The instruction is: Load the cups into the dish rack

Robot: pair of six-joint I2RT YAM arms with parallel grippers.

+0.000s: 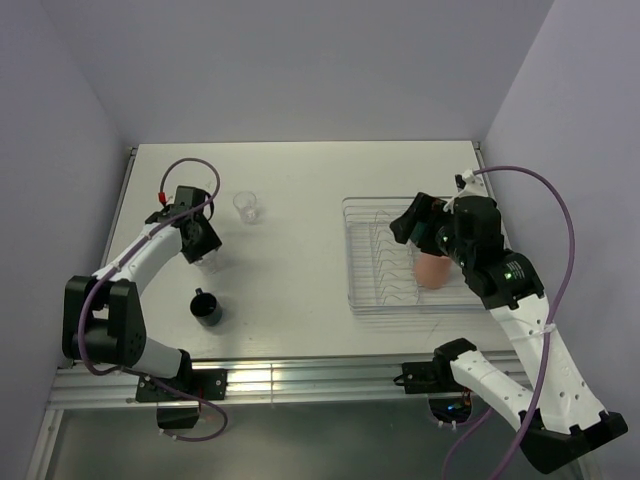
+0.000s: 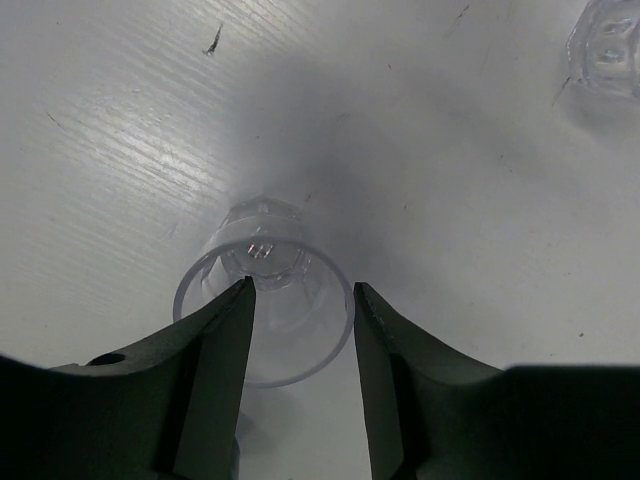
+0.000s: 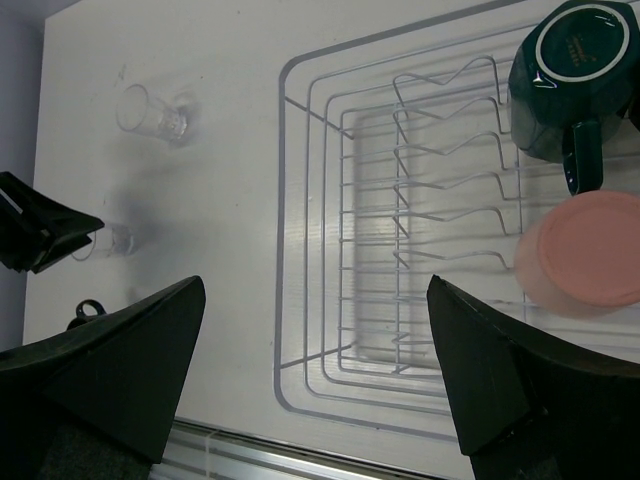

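Left gripper (image 2: pixel 300 300) half open, holding nothing yet. Its fingers (image 2: pixel 225 350) straddle the right wall of an upright clear tumbler (image 2: pixel 265 300), lower centre of the left wrist view, one tip seemingly over the mouth, the other just outside the rim; contact cannot be told. Judgement: close slowly on that wall, glass being slick, then lift straight up to spare the second tumbler (image 2: pixel 605 50) at upper right. Right gripper (image 3: pixel 315 290) fully open and empty above the dish rack (image 1: pixel 352 270), right of centre in the top view, where a salmon cup (image 1: pixel 432 270) and dark green mug (image 3: pixel 565 80) sit.
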